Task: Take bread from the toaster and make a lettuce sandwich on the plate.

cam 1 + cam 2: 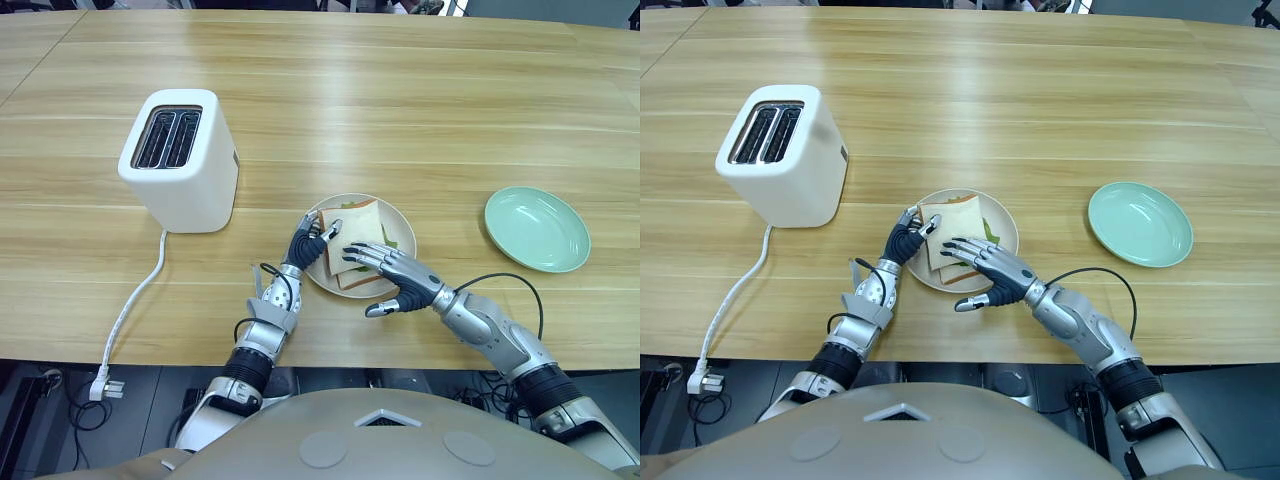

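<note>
Nearly done, I'd say: sandwich (pixel 360 262) w/ lettuce (pixel 987 230) is stacked on plate (pixel 408 232), only squaring up and letting go left. R hand (pixel 400 275) open, fingers flat on top slice (pixel 358 225). L hand (pixel 313 240) pinches that slice's left corner. Toaster (pixel 185 160) beyond, slots look empty. Green dish (pixel 537 228) off to the right.

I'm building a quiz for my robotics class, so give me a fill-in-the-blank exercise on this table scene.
The toaster stands on the robot's ___ side of the sandwich.
The toaster's slots are ___.
Green ___ peeks out between the sandwich's slices.
The green plate holds ___.
Missing words: left; empty; lettuce; nothing.
</note>
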Motion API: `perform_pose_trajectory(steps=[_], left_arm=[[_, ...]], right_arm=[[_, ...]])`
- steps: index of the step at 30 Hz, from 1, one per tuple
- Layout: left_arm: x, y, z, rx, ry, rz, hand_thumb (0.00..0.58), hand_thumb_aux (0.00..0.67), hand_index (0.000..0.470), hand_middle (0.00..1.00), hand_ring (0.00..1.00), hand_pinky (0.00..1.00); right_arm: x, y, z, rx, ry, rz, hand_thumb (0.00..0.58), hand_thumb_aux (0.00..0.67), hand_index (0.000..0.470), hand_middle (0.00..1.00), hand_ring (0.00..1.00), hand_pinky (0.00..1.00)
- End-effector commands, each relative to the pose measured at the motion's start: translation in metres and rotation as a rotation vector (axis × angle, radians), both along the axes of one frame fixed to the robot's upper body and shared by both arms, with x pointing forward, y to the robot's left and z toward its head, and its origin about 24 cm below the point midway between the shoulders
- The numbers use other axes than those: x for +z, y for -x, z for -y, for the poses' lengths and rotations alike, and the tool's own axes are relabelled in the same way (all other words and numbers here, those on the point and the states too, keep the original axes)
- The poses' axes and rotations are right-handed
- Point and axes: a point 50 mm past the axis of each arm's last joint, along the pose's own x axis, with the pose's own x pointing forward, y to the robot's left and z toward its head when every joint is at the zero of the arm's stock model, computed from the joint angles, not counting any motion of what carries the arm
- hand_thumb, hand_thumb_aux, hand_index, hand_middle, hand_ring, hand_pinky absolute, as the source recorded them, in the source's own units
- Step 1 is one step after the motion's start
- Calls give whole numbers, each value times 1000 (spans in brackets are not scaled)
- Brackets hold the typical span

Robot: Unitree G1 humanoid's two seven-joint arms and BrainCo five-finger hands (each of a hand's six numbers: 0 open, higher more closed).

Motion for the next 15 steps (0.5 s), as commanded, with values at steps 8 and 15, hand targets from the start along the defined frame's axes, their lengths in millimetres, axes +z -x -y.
perform_pose_trajectory(steps=[8,15], left_arm=[[122,-27,-107,493,-476,812,0,0,0,0,0,0],[130,-15,-125,421,-407,794,0,0,0,0,0,0]], right_arm=[[-27,9,6,-14,116,-118,0,0,0,0,0,0],[5,-3,5,-71,-44,60,0,0,0,0,0,0]])
